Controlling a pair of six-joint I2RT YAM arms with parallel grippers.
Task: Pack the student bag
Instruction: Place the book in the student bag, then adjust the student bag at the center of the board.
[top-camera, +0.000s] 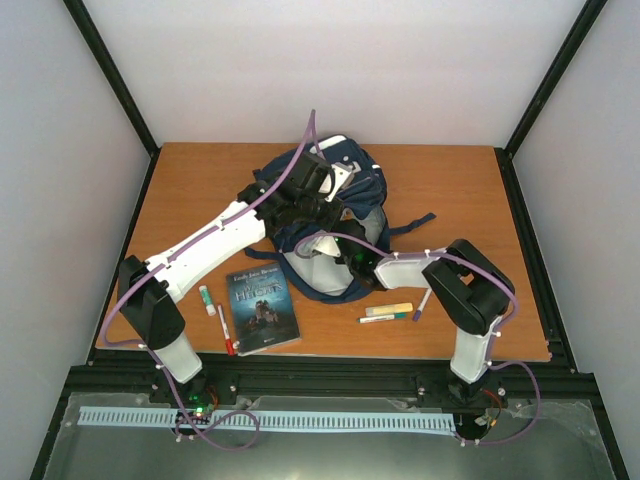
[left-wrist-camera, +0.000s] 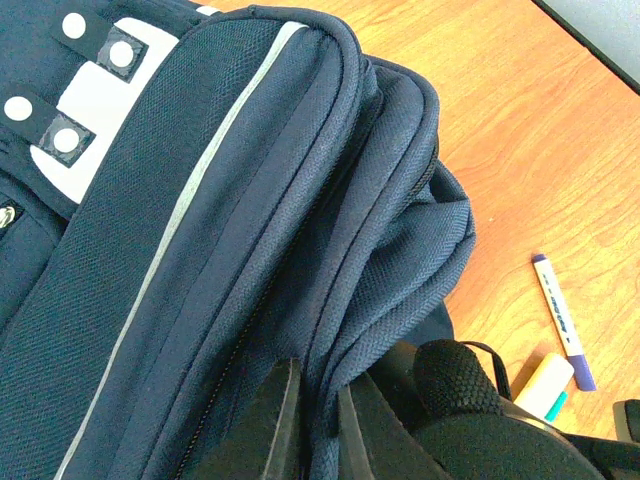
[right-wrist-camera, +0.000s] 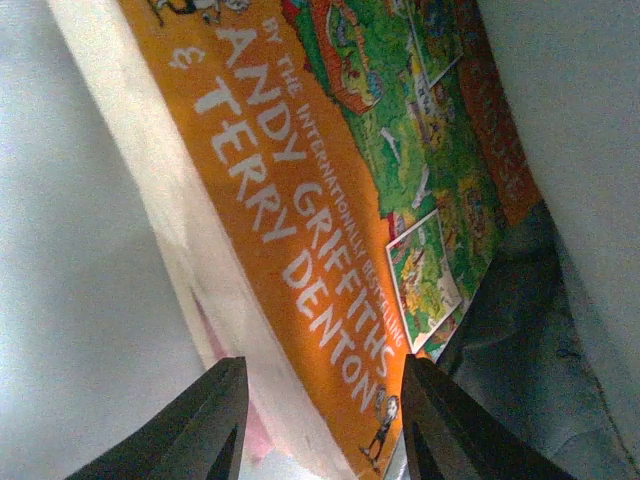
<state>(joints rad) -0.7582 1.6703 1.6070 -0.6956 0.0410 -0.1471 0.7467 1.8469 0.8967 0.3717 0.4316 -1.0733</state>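
Navy student bag (left-wrist-camera: 250, 200), pale stripe, white snap patches, slumped on the bench (top-camera: 470, 200). My left hand (left-wrist-camera: 318, 400) pinches its rim seam. My right hand (right-wrist-camera: 325, 420) is open around an orange book (right-wrist-camera: 300, 230).

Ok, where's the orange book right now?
In the right wrist view, the orange book is between the right gripper's open fingers, inside the mouth of the student bag, mid-table.

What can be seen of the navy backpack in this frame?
The backpack is navy woven fabric with pale reflective stripes, white patches, white studs and zipped compartments. It lies slumped mid-way across the wooden table, open toward the arms, with pale lining showing inside. The left hand pinches a fabric edge beside a zipper. The right hand reaches inside with an orange book between its fingers.
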